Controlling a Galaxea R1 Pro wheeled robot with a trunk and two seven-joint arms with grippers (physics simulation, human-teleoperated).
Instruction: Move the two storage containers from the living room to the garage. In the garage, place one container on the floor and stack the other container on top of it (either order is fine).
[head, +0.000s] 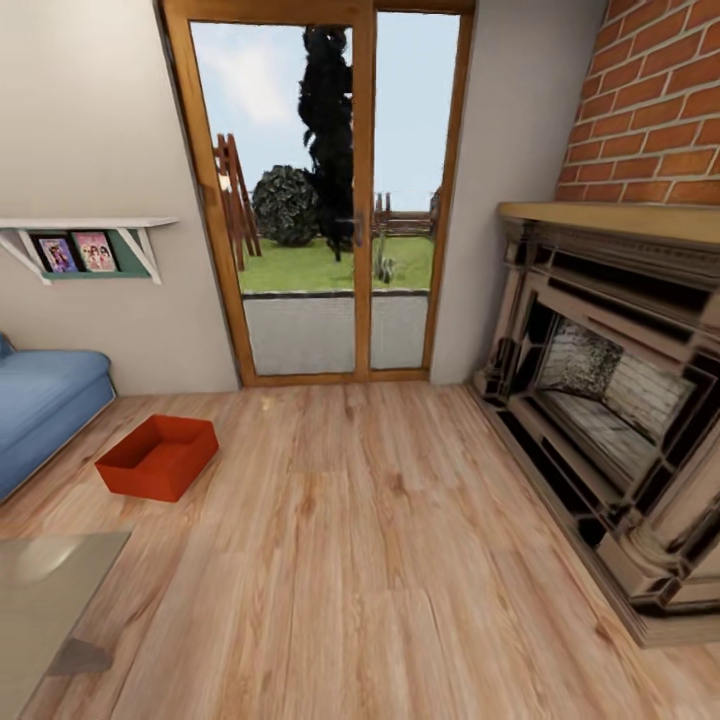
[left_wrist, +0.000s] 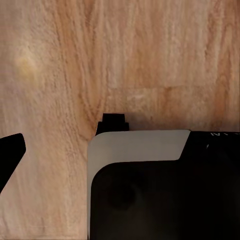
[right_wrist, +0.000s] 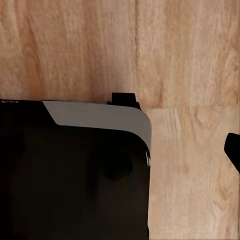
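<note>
One orange-red storage container (head: 158, 456) sits on the light wood plank floor (head: 380, 560) of the living room, at the left, just in front of the blue sofa (head: 45, 400). It is upright and empty. In the left wrist view one dark fingertip (left_wrist: 11, 152) juts in at the picture's edge over bare planks. The right wrist view likewise shows a single dark fingertip (right_wrist: 234, 150) at the edge. Each fingertip stands far out to the side with nothing held beside it. The garage is out of view.
A wood-framed glass door (head: 330, 200) stands straight ahead. The dark fireplace (head: 610, 400) with brick above takes the right side. A glass tabletop (head: 50, 600) juts in at near left. My black and white base (left_wrist: 160, 190) (right_wrist: 75, 170) is below both wrists.
</note>
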